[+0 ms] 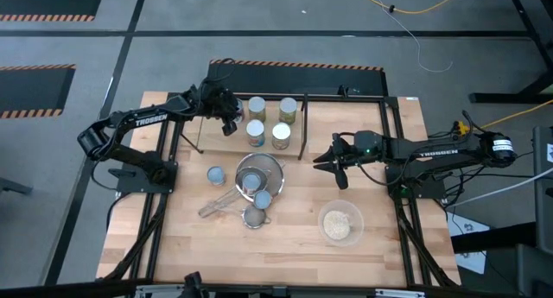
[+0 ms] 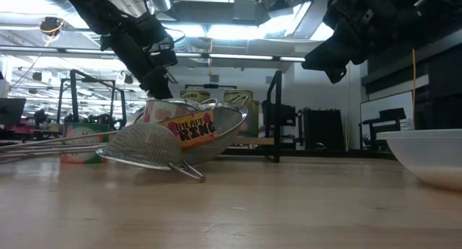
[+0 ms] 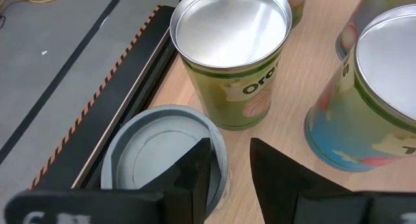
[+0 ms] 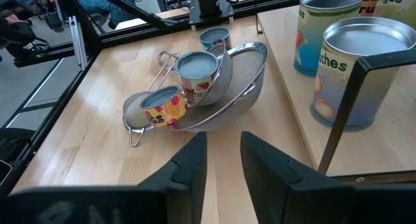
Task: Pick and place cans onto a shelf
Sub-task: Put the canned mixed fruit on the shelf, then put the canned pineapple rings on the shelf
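Release step: the left claw [image 1: 232, 118] stood open, empty, over a short can [image 3: 166, 152] on the shelf [image 1: 302, 129] near the tabletop's [image 1: 294, 246] far edge. The right claw [image 1: 321, 160] waited part-open, empty. Next likely called for lifting clear toward the cans in the strainers [image 1: 259, 181].

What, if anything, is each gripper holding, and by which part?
Nothing is held. The left gripper stands open over a short grey-topped can on the shelf; the right gripper hangs empty over the table.

Readable lettering on arms and tins

Both dark arms carry white "TROSSEN" lettering: the left arm [image 1: 147, 119] and the right arm [image 1: 436, 152]. In the low view, a small tin [image 2: 189, 128] lying in the mesh strainer [image 2: 148, 148] has a label ending in "RING"; the word above it is unclear. A green can [image 3: 231, 55] shows "Orc…", cut off. Another can [image 4: 351, 74] shows "…ches".
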{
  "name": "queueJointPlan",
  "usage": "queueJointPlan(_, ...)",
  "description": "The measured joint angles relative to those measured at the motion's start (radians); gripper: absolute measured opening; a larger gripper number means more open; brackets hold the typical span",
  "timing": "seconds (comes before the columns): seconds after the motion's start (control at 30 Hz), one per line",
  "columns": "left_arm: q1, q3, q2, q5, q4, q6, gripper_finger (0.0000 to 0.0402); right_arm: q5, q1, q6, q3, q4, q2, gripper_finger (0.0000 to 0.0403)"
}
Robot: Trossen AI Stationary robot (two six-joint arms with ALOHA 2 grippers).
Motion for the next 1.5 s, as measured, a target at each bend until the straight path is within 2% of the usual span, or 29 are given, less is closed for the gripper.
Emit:
queueJointPlan(0.2, 0.0, -0.001, -0.033, -0.003, 0.005, -0.001, 0.0102, 0.0, 0.0, 0.0, 0.0, 0.0, 0.0, 0.0098)
queueJointPlan(0.43, -0.006, -0.001, -0.13, 0.004, 0.004, -0.03, 0.0102, -0.001, 0.0, 0.0, 0.0, 0.0, 0.0, 0.0098)
queueJointPlan(0.63, -0.046, -0.001, -0.219, 0.135, 0.004, -0.106, 0.0102, -0.001, 0.0, 0.0, 0.0, 0.0, 0.0, 0.0098)
queueJointPlan(0.83, -0.151, -0.001, -0.286, 0.24, -0.004, -0.204, 0.0102, -0.001, 0.0, 0.0, 0.0, 0.0, 0.0, 0.0098)
queueJointPlan(1.03, -0.339, -0.001, -0.308, 0.256, -0.004, -0.294, 0.0102, -0.001, 0.0, 0.0, 0.0, 0.0, 0.0, 0.0098)
queueJointPlan(1.2, -0.526, -0.001, -0.308, 0.185, -0.004, -0.325, 0.01, -0.001, 0.0, 0.0, 0.0, 0.0, 0.0, 0.0098)
queueJointPlan(1.5, -0.853, 0.0, -0.304, -0.081, -0.002, -0.433, 0.0099, -0.001, 0.0, 0.002, 0.0, 0.0, 0.0, 0.0098)
